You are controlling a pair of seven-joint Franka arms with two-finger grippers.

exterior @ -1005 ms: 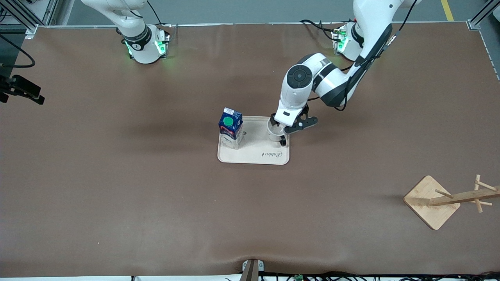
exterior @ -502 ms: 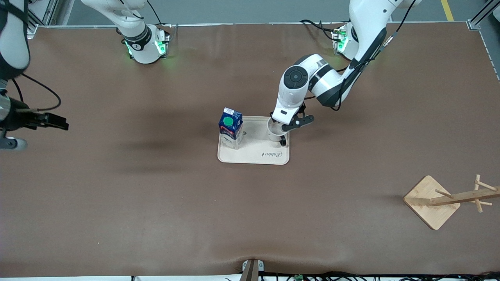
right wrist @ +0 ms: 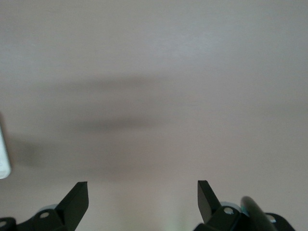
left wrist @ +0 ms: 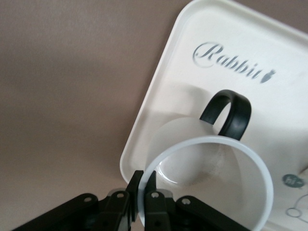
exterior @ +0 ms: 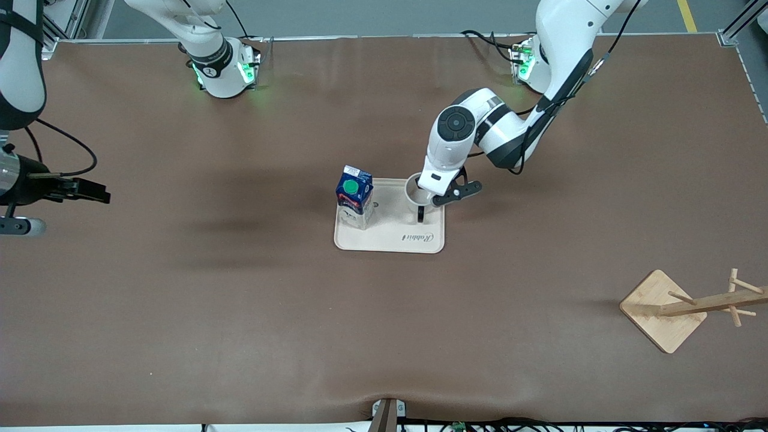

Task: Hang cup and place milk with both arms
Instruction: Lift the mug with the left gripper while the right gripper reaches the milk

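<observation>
While the left gripper pinches the glossy round cup rim, right gripper jaws gape.

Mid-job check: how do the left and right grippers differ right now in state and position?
The left gripper is shut on the cup, pinching its rim; the right gripper is open and holds nothing. The left gripper is over the tray, beside the milk; the right gripper is over bare table toward the right arm's end. Both are black two-finger grippers.
</observation>
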